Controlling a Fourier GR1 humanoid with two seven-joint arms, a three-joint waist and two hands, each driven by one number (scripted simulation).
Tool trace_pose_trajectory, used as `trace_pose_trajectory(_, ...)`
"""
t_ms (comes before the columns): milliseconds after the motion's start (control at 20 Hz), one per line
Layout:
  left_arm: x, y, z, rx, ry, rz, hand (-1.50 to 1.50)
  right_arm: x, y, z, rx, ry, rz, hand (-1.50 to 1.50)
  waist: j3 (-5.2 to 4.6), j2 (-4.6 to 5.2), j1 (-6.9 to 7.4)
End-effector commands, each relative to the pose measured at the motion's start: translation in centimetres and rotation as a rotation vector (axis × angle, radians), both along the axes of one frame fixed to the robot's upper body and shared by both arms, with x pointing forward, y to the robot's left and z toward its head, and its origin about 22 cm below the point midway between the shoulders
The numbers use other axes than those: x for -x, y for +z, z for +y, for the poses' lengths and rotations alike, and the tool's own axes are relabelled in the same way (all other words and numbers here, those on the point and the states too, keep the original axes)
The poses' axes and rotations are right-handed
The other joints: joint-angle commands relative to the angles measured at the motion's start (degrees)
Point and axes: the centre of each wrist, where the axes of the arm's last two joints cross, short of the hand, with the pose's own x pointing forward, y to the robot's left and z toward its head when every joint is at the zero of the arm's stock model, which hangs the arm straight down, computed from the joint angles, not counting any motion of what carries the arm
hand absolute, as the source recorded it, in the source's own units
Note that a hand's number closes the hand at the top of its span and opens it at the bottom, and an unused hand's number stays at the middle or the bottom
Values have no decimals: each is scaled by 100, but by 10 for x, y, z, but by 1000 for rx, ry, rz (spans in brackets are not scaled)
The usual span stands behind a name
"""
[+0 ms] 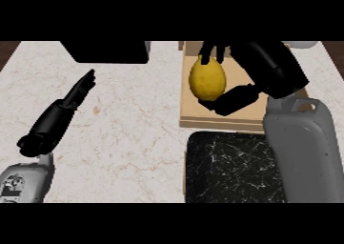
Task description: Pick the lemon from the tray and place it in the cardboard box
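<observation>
A steep downward look at a pale marble counter [132,143]. In the upper right of the frame, the right hand [237,97] holds the lemon [207,79]: its fingers curl over the lemon's top end and its thumb presses in below, at the lower right of the fruit. The lemon's long axis runs up and down the frame, tilted only slightly. It shows directly over the tan cardboard box [217,121], which lies open at centre right; how high the lemon sits above the box floor cannot be told from this angle. Just below the box, touching its near edge, is the black speckled tray [230,167], with nothing on the part that shows.

The left hand [79,90] rests open at the left of the frame, fingers straight and pointing toward the top, well apart from the lemon. A dark object [107,50] sits at the upper centre edge.

Judged from this, the right hand is the one in charge, and the coming move is a lowering and release, since the lemon already lies over the box.
</observation>
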Motion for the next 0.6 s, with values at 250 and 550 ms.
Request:
trace_pose_trajectory(250, -10, 4, 5, -16, 1, -17, 0, -70, -9, -41, 316, -60, 233, 150, -4, 54, 52)
trace_pose_trajectory(550, 1, -15, 2, 5, -21, 5, 0, -99, -28, -61, 449, 3, 339, 150, -1, 45, 109)
